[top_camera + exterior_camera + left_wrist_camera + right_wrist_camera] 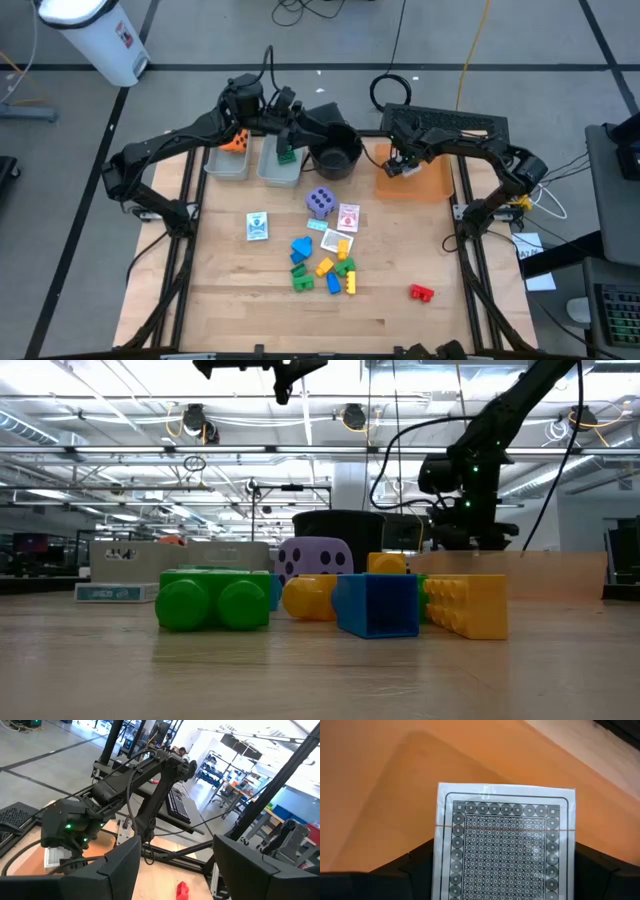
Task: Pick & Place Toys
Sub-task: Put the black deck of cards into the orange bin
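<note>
R end effector (pixel 400 166) over orange bin (pixel 432 186)

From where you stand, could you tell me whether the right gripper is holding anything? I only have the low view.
Observer: Yes. The right gripper holds a patterned card over the orange bin.
Operator: Thank you. Is the left gripper carrying something too?
Observer: No. The left gripper is open with nothing between its fingers, above the grey bins.
Operator: Is any toy outside my picture?
Observer: A red block lies alone on the right arm's side, apart from the pile.
</note>
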Available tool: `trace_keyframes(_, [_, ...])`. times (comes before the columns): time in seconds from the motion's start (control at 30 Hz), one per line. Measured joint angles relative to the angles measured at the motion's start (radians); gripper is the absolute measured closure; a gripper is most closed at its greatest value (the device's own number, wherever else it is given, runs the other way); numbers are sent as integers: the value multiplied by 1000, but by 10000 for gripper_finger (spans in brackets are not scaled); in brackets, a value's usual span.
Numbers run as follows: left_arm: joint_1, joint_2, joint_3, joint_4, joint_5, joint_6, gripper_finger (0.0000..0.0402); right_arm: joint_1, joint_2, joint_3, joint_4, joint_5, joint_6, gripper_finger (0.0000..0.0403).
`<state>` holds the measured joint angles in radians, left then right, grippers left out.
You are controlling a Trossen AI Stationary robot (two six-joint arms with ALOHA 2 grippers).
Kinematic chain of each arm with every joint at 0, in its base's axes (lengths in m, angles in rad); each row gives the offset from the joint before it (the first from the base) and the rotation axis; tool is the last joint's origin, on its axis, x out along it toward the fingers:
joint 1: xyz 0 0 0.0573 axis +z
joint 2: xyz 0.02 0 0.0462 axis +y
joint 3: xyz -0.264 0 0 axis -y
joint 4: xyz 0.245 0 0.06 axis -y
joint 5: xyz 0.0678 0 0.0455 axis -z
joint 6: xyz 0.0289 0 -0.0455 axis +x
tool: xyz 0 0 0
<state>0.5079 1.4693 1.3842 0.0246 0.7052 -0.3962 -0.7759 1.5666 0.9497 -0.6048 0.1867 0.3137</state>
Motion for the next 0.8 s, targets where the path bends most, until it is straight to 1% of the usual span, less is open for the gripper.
trace_keyframes(0.43, [0,0,0,0,1,9,151,-137,-61,0,-38,-4,122,96])
trace_keyframes(0.53, [0,0,0,0,1,9,151,-156,-82,0,-39,-3,136,96])
trace_keyframes(0.67, [0,0,0,0,1,15,151,-177,-96,0,-97,-4,146,96])
trace_keyframes(0.8, [0,0,0,0,1,18,151,-192,-117,-33,-98,-4,156,96])
